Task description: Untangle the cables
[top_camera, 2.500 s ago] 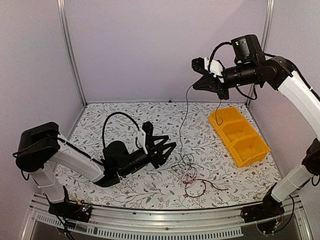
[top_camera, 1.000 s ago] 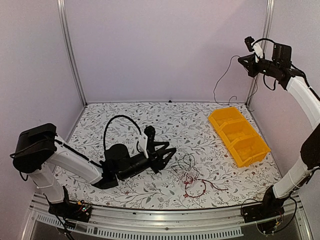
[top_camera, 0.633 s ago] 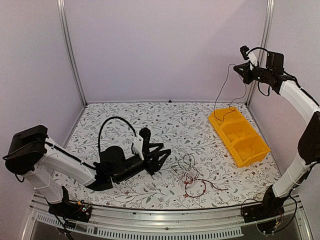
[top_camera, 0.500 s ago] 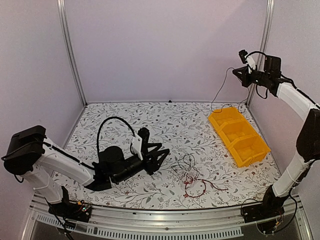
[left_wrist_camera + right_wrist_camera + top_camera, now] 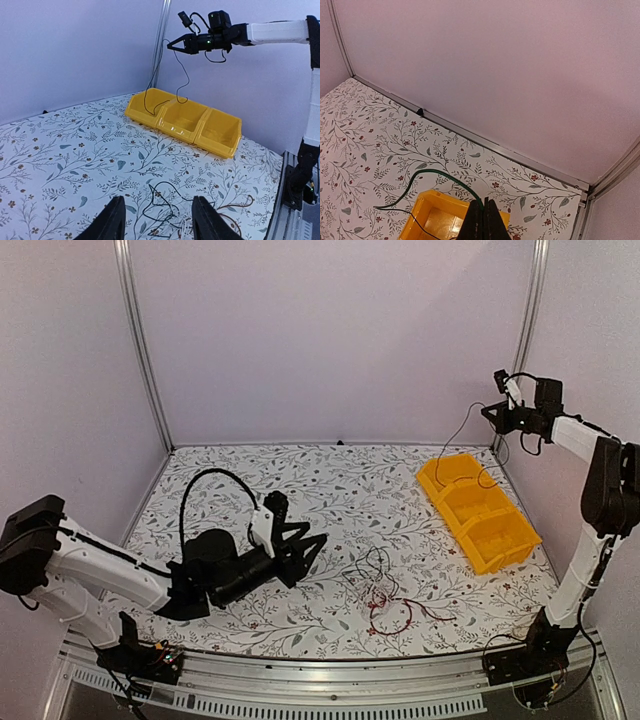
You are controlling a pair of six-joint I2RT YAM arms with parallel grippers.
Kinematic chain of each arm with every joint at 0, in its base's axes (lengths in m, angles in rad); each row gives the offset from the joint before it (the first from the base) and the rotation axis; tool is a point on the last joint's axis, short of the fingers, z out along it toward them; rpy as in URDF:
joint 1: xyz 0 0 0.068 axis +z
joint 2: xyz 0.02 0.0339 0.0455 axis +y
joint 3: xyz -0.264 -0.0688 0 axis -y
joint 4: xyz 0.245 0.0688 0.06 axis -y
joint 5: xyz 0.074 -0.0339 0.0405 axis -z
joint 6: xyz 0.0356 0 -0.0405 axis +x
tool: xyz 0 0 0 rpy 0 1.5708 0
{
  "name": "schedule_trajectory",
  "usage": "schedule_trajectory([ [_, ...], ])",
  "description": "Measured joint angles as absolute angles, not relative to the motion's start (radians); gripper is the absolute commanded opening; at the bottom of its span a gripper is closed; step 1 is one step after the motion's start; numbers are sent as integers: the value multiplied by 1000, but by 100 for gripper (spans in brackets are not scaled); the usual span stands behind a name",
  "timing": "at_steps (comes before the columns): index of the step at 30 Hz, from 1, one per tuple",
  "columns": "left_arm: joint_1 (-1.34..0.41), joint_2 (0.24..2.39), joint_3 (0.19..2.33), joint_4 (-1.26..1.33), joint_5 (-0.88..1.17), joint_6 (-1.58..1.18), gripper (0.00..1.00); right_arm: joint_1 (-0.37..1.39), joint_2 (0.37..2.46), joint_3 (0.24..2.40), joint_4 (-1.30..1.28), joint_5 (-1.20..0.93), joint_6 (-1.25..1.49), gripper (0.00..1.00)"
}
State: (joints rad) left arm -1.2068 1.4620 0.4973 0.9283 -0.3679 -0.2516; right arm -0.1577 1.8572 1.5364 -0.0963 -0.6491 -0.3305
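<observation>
The left arm lies over the near left part of the floral table (image 5: 250, 475). The left gripper (image 5: 310, 555) points right, well above the surface, with its jaws apart and nothing between them. In the left wrist view its two black fingers (image 5: 112, 222) frame the pile of cables (image 5: 162, 205), which sits just beyond the fingertips and apart from them.

That pile rests on the table near the middle, slightly toward the near edge: thin black wires looped over each other, with a red wire curling on the near side and a little white mixed in. It is well apart from the yellow bin (image 5: 495, 530).

Further right, the bin stands on the far right part of the table, a row of three open compartments running from far to near right.

The right arm reaches high up by the far right corner post. The right gripper (image 5: 490, 415) has its jaws pressed together on one thin black cable (image 5: 427, 171). This cable hangs slack from the fingertips and drops into the far end of the bin, where it loops; its lower end is too thin to follow.
</observation>
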Motion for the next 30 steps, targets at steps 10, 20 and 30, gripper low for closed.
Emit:
schedule_trajectory([
  [10,-1203,1284,736,530,-387,-197,60,-147,1853,1583,-183,-611,-456,0],
  [20,-1148,1379,1019,355,-365,-144,65,-44,1855,1714,-292,-560,-539,0],
  [30,-1061,1604,1031,441,-329,239,65,-2,1855,1802,-289,-585,-459,0],
])
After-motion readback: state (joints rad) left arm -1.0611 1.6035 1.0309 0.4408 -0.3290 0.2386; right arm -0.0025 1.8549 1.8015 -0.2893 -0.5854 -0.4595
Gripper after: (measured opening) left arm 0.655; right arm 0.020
